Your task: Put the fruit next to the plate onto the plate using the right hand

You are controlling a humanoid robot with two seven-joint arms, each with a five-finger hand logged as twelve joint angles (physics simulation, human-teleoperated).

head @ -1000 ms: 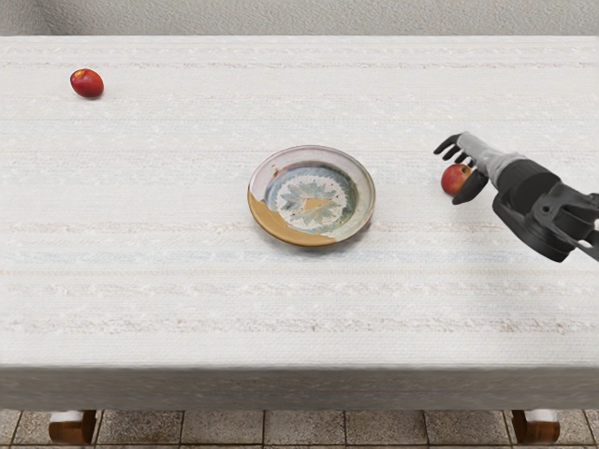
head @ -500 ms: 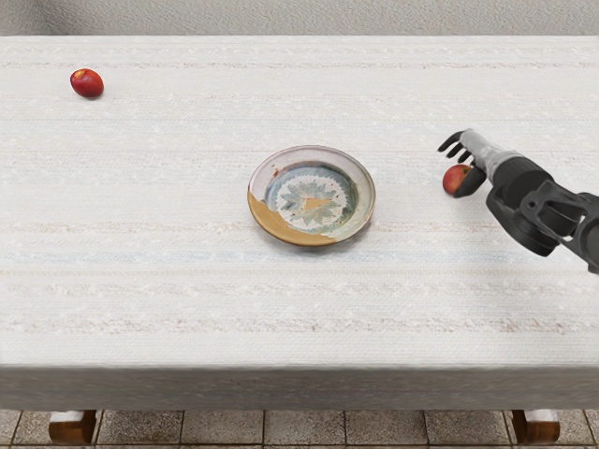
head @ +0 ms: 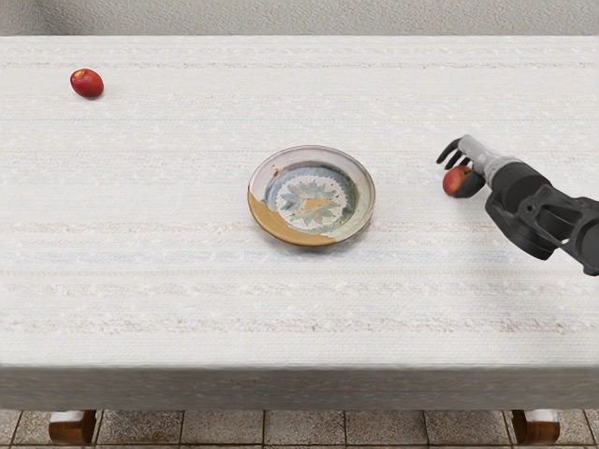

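Two fruits lie on the desk (head: 187, 281). The near fruit (head: 455, 180) sits right of the plate (head: 271, 223), tucked against the right hand (head: 469, 163) beneath spread fingers (head: 447, 151) that hold nothing. The far fruit (head: 86, 82) is well apart.

fruit (head: 454, 181) partly behind right hand (head: 467, 163), arm (head: 538, 210) cut by edge

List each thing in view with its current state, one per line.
Round glazed ceramic plate: upright, holding nothing.
Small red fruit right of the plate: on the table, against the palm.
Small red fruit at far left: on the table, untouched.
Right hand: fingers spread, cupping but not gripping.
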